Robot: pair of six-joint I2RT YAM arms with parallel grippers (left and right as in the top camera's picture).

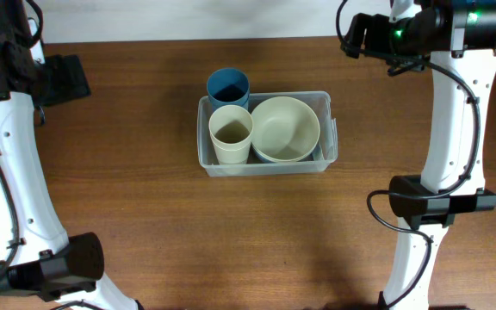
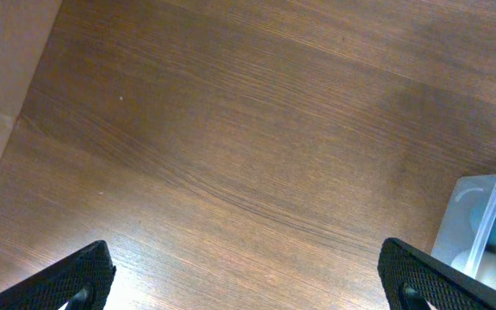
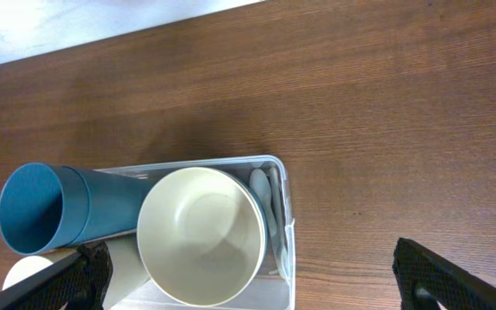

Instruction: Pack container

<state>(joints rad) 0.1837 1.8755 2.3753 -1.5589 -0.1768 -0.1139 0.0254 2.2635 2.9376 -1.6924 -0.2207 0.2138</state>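
Note:
The clear plastic container (image 1: 328,142) sits mid-table. It holds a cream bowl (image 1: 286,127), a cream cup (image 1: 231,133) and a blue cup (image 1: 227,87) at its back left corner. In the right wrist view the container (image 3: 282,207) shows below, with the cream bowl (image 3: 201,234), the blue cup (image 3: 46,207) and a white spoon (image 3: 262,189) beside the bowl. My right gripper (image 3: 257,280) is open and empty, high above it. My left gripper (image 2: 248,275) is open and empty over bare wood; the container's corner (image 2: 480,215) shows at the right edge.
The brown wooden table (image 1: 127,189) ends at a pale back edge (image 1: 188,17). The arm bases stand at the front left (image 1: 58,263) and right (image 1: 437,202).

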